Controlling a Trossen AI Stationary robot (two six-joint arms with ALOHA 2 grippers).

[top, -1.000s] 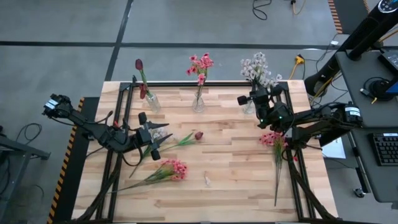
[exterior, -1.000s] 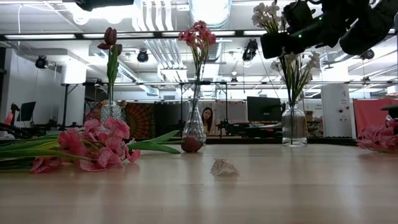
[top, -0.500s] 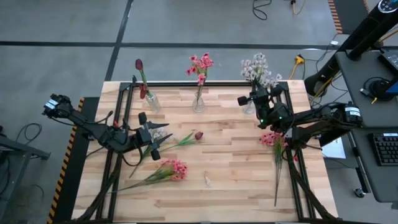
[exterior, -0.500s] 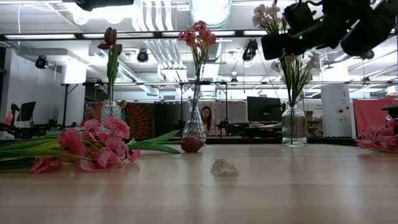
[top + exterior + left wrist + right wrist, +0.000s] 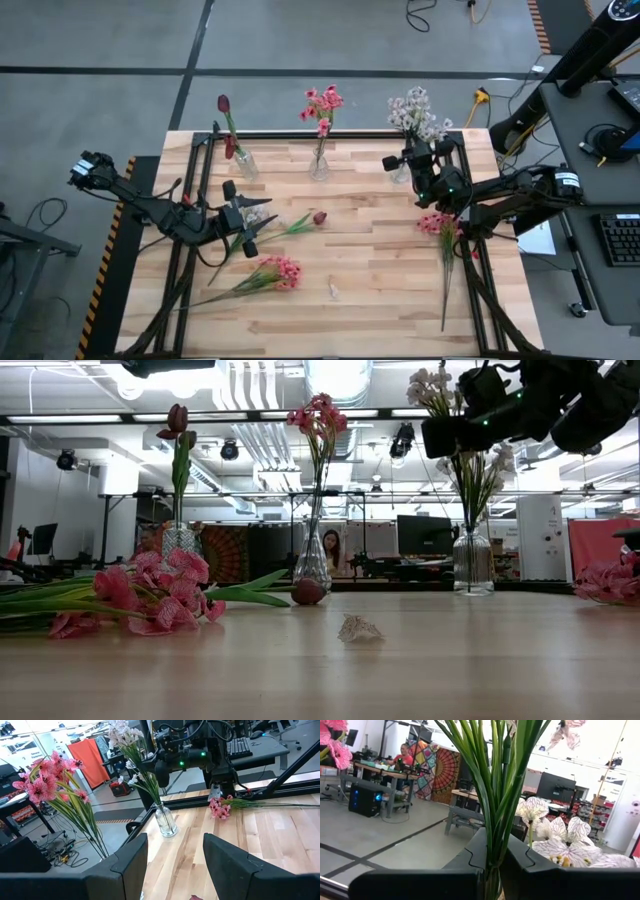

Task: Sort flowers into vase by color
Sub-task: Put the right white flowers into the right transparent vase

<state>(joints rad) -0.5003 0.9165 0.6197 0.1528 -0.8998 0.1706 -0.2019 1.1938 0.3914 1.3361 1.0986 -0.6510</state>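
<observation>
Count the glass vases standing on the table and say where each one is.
3, in a row along the far edge: the left vase with dark red tulips, the middle vase with pink blooms, and the right vase with white sprays, mostly hidden from above by the right arm.

Almost nothing is changed from the earlier pictures. In the low view, the right tool (image 5: 452, 432), closed on the stems of the white flower spray (image 5: 437, 388) over the right-hand vase (image 5: 472, 560), is seen shifted very slightly down, and the blossoms with it. No other movement can be made out.
</observation>
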